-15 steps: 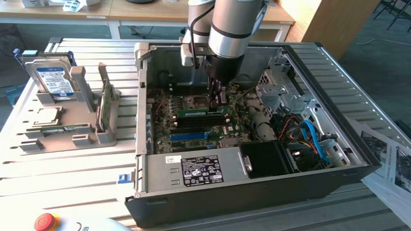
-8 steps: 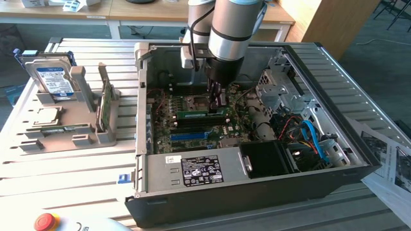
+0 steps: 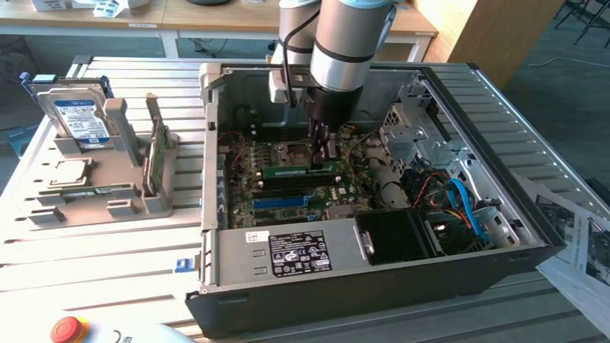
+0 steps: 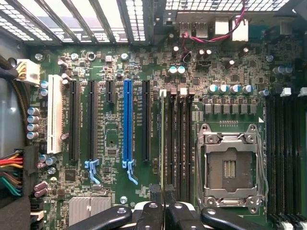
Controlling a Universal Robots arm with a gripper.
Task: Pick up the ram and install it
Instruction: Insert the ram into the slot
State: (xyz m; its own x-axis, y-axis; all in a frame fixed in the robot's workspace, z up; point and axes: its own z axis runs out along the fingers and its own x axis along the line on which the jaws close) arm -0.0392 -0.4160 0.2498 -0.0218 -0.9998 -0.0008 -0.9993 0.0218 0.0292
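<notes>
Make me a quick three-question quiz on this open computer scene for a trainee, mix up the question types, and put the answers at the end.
1. Fill in the blank: the hard drive and the processor chip rest on the grey holder, which is to the exterior view's ____ of the case.
2. What is the claw shut on? A. the hard drive. B. the ram. C. the processor chip.
3. True or false: the processor socket on the motherboard already holds a chip.

Key: 1 left; 2 B; 3 false.
</notes>
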